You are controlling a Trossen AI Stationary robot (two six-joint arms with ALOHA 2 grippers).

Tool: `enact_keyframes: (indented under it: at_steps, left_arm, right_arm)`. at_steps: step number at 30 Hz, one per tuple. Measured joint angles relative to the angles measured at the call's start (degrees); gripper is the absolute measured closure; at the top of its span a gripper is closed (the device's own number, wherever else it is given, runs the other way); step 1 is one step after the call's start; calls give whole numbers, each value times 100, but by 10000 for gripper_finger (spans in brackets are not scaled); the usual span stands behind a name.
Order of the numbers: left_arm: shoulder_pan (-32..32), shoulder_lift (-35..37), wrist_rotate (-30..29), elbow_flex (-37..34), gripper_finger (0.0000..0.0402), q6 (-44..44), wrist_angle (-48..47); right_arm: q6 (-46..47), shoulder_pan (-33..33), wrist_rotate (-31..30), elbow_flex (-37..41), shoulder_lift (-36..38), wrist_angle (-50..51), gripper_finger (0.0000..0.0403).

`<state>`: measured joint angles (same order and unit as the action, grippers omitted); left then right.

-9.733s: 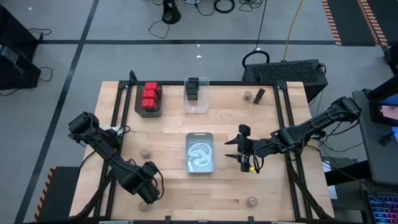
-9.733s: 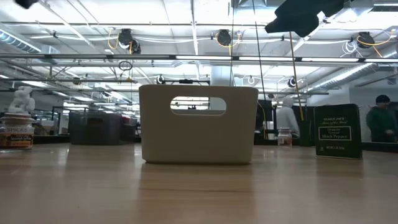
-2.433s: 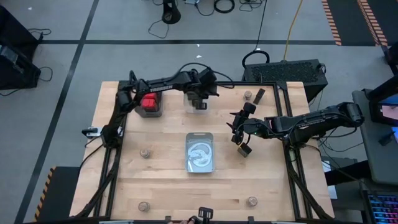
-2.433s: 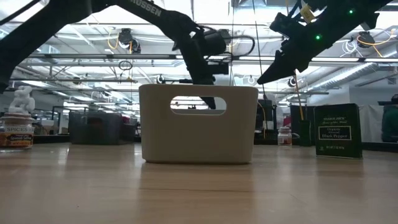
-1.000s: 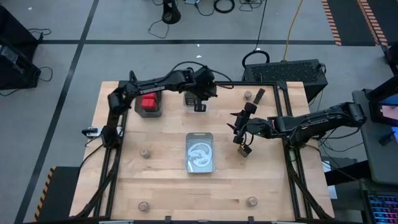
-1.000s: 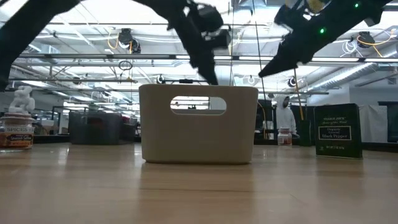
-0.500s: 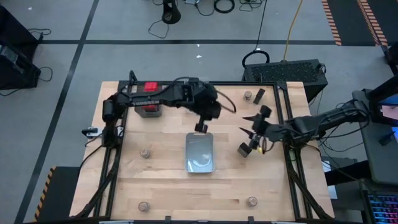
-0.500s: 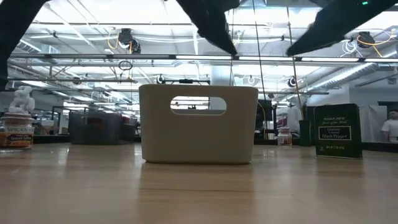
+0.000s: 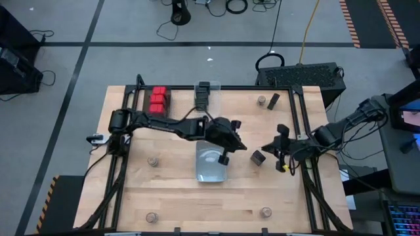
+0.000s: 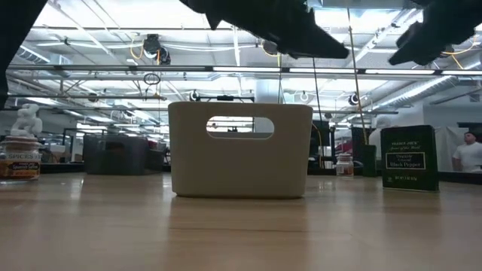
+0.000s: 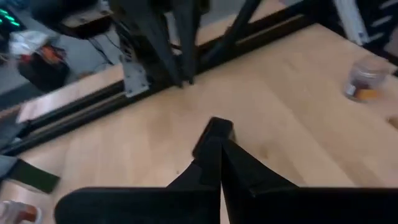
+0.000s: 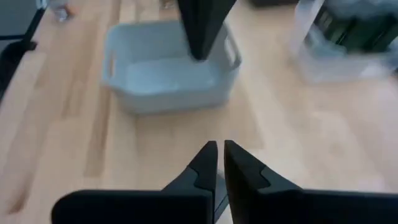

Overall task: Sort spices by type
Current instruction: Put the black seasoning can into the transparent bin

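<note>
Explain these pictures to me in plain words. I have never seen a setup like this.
This is a robot with two dark arms at a wooden table, each ending in a two-finger gripper. One picture looks straight down from above, one looks level across the tabletop, and two come from cameras on the arms' wrists.

On the table are spice containers: red boxes at the far edge, black boxes in a clear bin beside them, and small round jars scattered about. A pale bin with a handle slot stands in the middle.

The left gripper hangs just to the right of that pale bin, shut and empty. The right gripper is also shut and holds nothing. A single black box stands on the table just beside it.
</note>
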<state>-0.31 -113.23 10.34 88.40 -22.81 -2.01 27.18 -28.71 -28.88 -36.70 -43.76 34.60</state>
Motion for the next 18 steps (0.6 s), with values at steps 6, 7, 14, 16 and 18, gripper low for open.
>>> enact_keyframes:
  at_steps: [6, 7, 14, 16, 18]
  left_arm:
    - [-21, -336, -194, -46, 383, 243, 692]
    - [-14, -459, -195, -20, 382, 373, 840]
    - [78, -1094, 148, 439, 356, 654, 860]
    - [72, -1254, 110, 590, 324, 802, 829]
    - [65, -1356, -81, 710, 284, 897, 829]
  right_arm:
    - [1093, -234, 52, -130, -62, 911, 402]
    - [1136, -237, 52, -132, -64, 912, 402]
    - [1013, -254, 22, -373, -90, 976, 402]
    - [844, -258, 1, -430, -102, 965, 403]
    - [693, -258, -28, -451, -114, 965, 403]
